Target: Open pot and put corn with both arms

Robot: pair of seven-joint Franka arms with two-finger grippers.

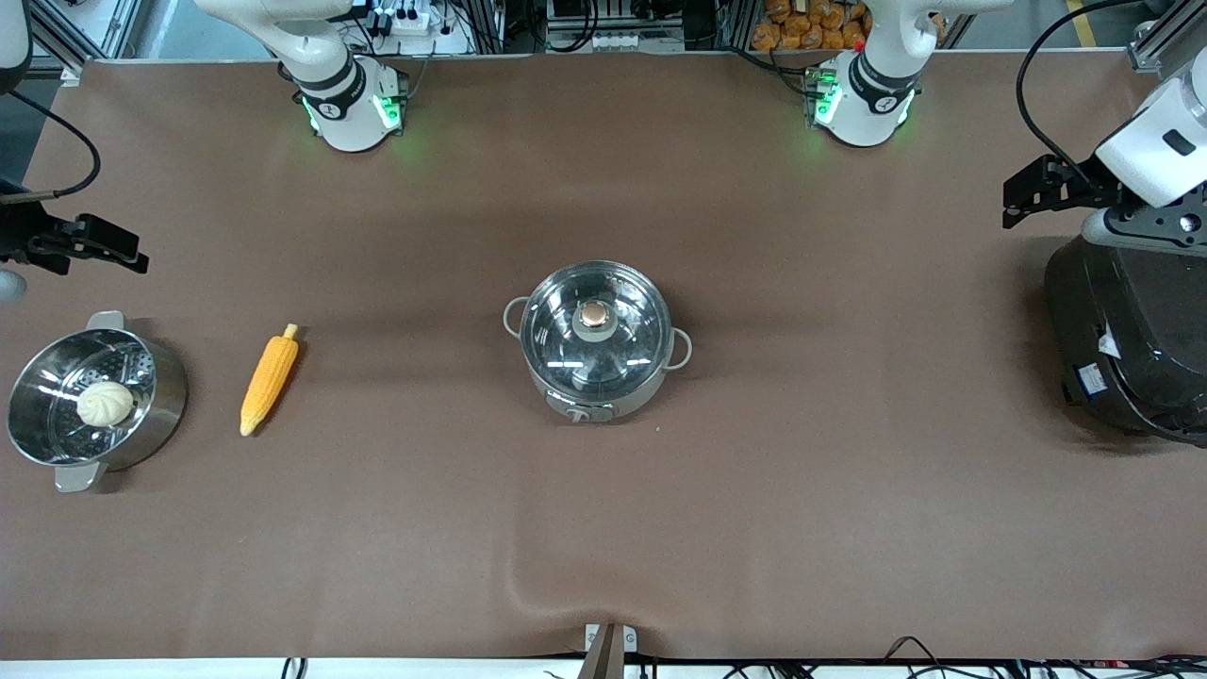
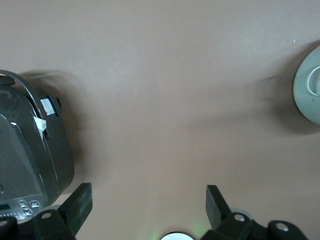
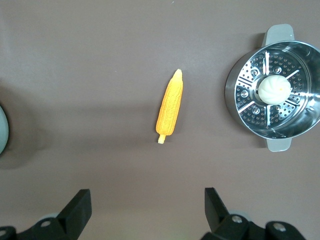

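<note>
A: Where are the grippers?

B: The left gripper (image 1: 1016, 200) hangs with fingers spread apart and holding nothing, above the bare table just beside the black rice cooker (image 1: 1127, 344) at the left arm's end. The right gripper (image 1: 132, 255) is also spread and holding nothing, up over the table at the right arm's end, near the steamer pot (image 1: 94, 399) (a white bun (image 1: 105, 404) sits on its perforated insert).

A: And the pot?

B: The pot (image 1: 596, 340) stands mid-table, glass lid (image 1: 594, 330) on, copper knob (image 1: 594, 314) upright.

A: The corn?

B: The corn (image 1: 269, 384) lies flat on the table between steamer pot and pot, just beside the steamer, touching neither.
</note>
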